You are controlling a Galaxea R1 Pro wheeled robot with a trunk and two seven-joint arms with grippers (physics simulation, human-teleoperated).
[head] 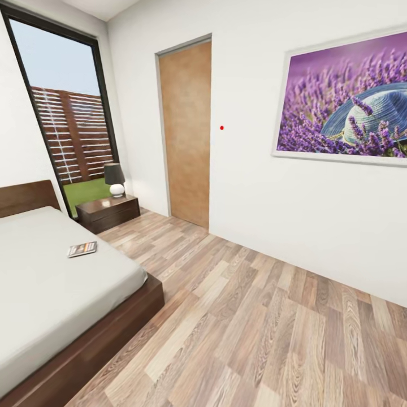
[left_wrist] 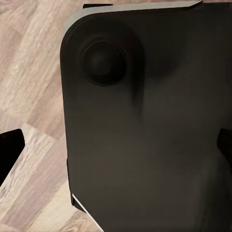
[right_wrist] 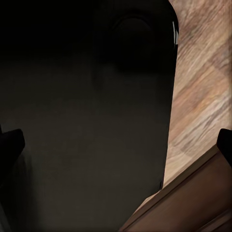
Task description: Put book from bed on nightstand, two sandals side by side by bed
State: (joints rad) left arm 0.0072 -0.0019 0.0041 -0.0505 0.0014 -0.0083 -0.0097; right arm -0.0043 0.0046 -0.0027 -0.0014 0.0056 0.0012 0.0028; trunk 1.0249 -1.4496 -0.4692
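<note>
Approach step, nothing grasped. The book [head: 82,249] lies on the bed [head: 51,294] at my ten o'clock; the nightstand [head: 107,212] stands beyond at eleven. Both my grippers' fingertips sit wide apart, empty. Next: close in on the book.

Book [head: 82,249] on the bed [head: 51,282] at left, nightstand [head: 108,212] behind it, door [head: 186,133] farther right.
</note>
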